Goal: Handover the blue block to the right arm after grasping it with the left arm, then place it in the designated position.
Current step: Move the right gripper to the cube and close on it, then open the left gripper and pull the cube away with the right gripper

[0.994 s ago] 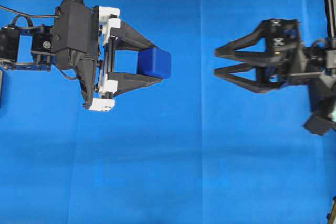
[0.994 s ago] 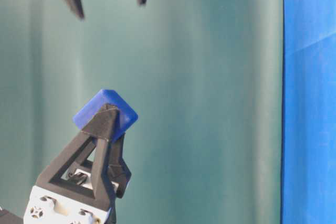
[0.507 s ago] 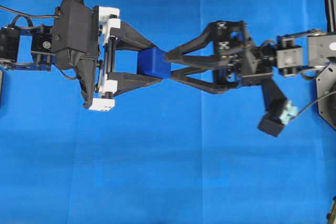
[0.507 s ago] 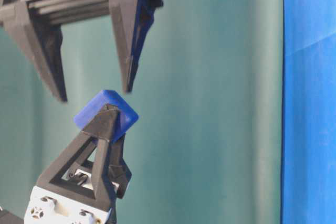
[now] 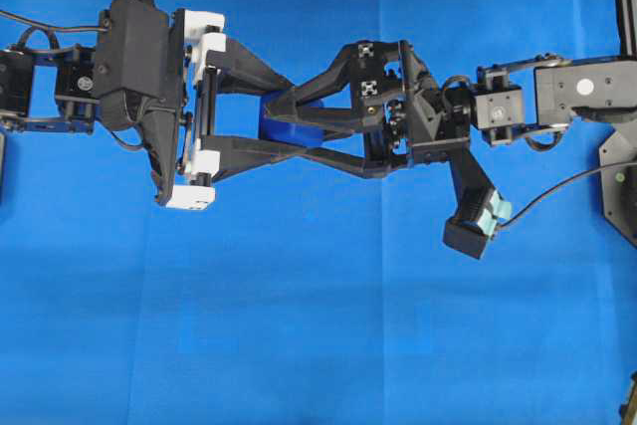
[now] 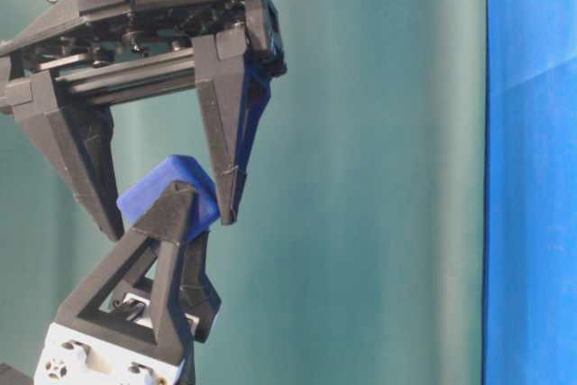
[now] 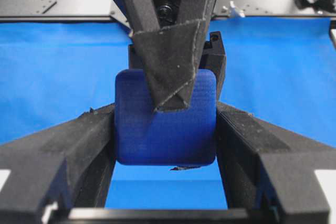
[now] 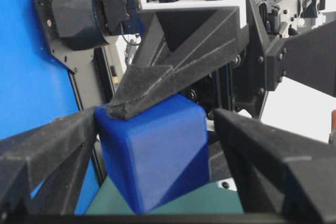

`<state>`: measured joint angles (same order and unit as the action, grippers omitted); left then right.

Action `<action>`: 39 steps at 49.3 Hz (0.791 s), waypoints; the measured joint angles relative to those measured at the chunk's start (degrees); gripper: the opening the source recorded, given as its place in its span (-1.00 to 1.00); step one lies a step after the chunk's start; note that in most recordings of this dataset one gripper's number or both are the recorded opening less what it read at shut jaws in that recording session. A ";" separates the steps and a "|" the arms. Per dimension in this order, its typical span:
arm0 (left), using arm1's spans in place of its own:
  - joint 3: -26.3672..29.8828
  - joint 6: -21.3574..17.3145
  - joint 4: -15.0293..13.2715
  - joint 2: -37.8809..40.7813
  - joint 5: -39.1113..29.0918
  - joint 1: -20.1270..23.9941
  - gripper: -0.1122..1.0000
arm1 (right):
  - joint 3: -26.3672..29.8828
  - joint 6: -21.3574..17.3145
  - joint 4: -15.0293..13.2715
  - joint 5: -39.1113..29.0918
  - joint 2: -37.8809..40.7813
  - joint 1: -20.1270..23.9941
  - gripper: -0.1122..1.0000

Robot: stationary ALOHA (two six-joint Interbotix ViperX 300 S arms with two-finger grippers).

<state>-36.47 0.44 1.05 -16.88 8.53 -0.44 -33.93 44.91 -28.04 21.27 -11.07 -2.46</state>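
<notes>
Left tool (image 7: 165,145) grips blue block (image 7: 165,129); right tool (image 6: 167,209) straddles it, gap one side.

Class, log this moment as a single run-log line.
phase: handover | left pincer: shut on small dark-blue cube | right pincer: open, straddling cube | cube: airborne

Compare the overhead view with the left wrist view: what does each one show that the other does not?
Only the overhead view shows both grippers with their wrists, meeting above the blue cloth, and the right arm's mint cap. Only the left wrist view shows the blue block clamped between the left gripper's fingers, with a right finger across it. Both show the block and the grippers interleaved.
</notes>
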 measured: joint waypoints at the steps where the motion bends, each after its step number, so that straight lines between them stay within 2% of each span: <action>1: 0.00 0.00 0.00 -0.09 0.00 0.00 0.07 | 0.00 0.09 0.00 0.00 0.00 0.00 0.89; 7: 0.00 0.00 0.00 -0.09 0.00 0.00 0.07 | 0.09 0.09 0.00 0.00 0.00 -0.09 0.87; 10: 0.00 0.00 0.00 0.00 0.00 0.09 0.07 | 0.09 0.00 0.00 -0.35 0.00 0.00 0.79; 18: 0.00 0.09 0.00 -0.09 -0.09 0.26 0.07 | 0.09 -0.35 0.00 -2.90 0.00 0.26 0.13; 39: -0.09 0.44 -0.18 -0.09 -0.18 0.35 0.07 | 0.79 -0.97 0.18 -4.83 0.00 0.26 0.14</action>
<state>-36.56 0.88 0.88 -16.96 8.35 -0.09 -33.13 43.95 -27.86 16.44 -11.07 -2.20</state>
